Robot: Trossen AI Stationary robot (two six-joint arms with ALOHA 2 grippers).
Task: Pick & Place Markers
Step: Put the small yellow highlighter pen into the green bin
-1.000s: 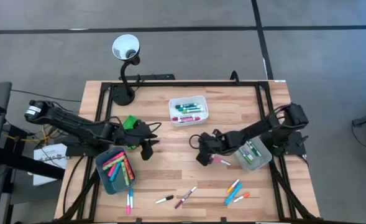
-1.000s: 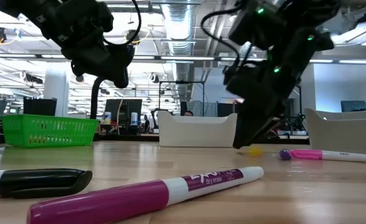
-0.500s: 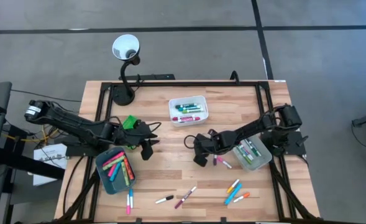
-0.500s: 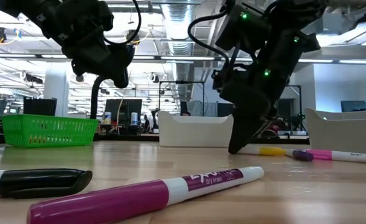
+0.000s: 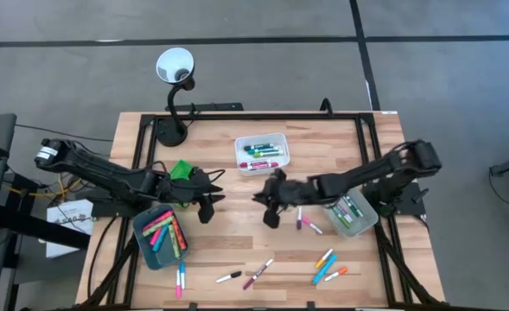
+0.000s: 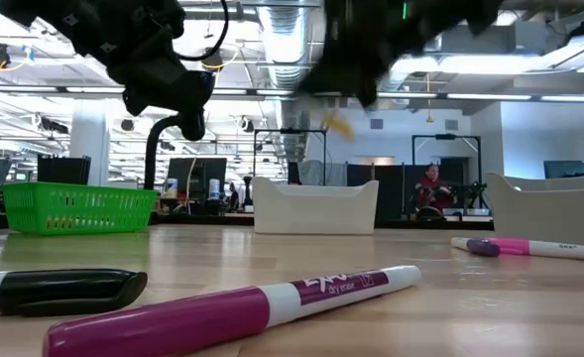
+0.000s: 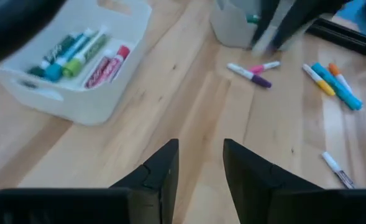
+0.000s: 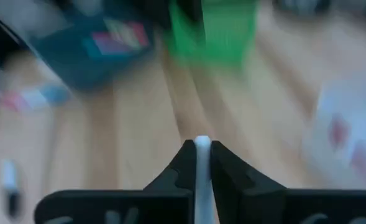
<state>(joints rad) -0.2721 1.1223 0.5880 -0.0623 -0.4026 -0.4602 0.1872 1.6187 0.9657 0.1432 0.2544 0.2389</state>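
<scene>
Now marker [image 8: 202, 163] between right pincer [image 8: 201, 155] fingers

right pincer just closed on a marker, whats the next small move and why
Probably carry it toward a tray and let go there. The right pincer is shut on a thin white-barrelled marker, lifted clear of the light wooden table near its middle, so the pick looks done. The white plastic tray of markers lies close; which tray suits it cannot be told.
</scene>
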